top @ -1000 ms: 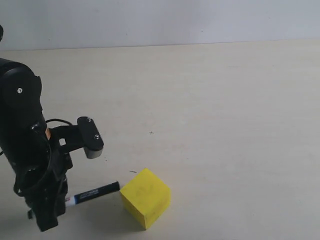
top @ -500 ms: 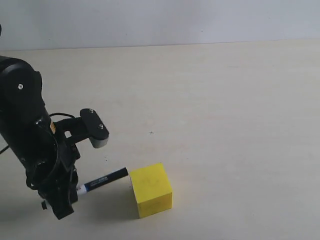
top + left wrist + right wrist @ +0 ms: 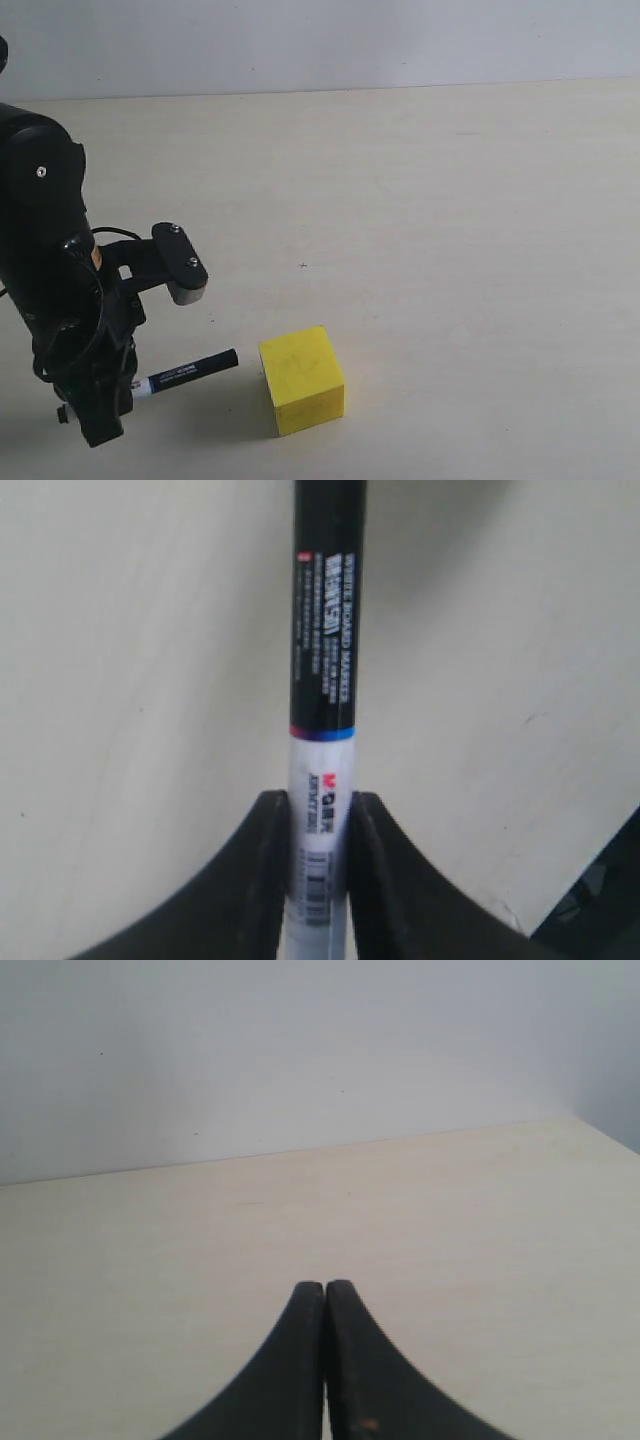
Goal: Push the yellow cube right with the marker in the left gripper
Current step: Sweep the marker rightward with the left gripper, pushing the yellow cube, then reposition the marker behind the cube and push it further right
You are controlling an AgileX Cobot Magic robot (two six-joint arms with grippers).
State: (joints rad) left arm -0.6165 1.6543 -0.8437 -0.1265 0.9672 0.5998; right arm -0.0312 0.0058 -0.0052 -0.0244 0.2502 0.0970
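The yellow cube (image 3: 302, 378) rests on the pale table near the front edge of the exterior view. My left gripper (image 3: 128, 388) stands to its left, shut on the white end of the marker (image 3: 184, 373). The marker's black tip points at the cube with a small gap between them. In the left wrist view the marker (image 3: 325, 670) runs straight out from between the black fingers (image 3: 268, 865), and the left gripper (image 3: 320, 805) clamps its white barrel. My right gripper (image 3: 325, 1288) is shut on nothing above bare table; it is out of the exterior view.
The pale table (image 3: 420, 220) stretches wide to the right of the cube and behind it, up to a plain white wall (image 3: 330, 40). The bulky black left arm (image 3: 45, 250) fills the left edge.
The cube was pushed right and turned square a second ago. Since half a second ago the left gripper has drawn back left with the marker, leaving a gap to the cube.
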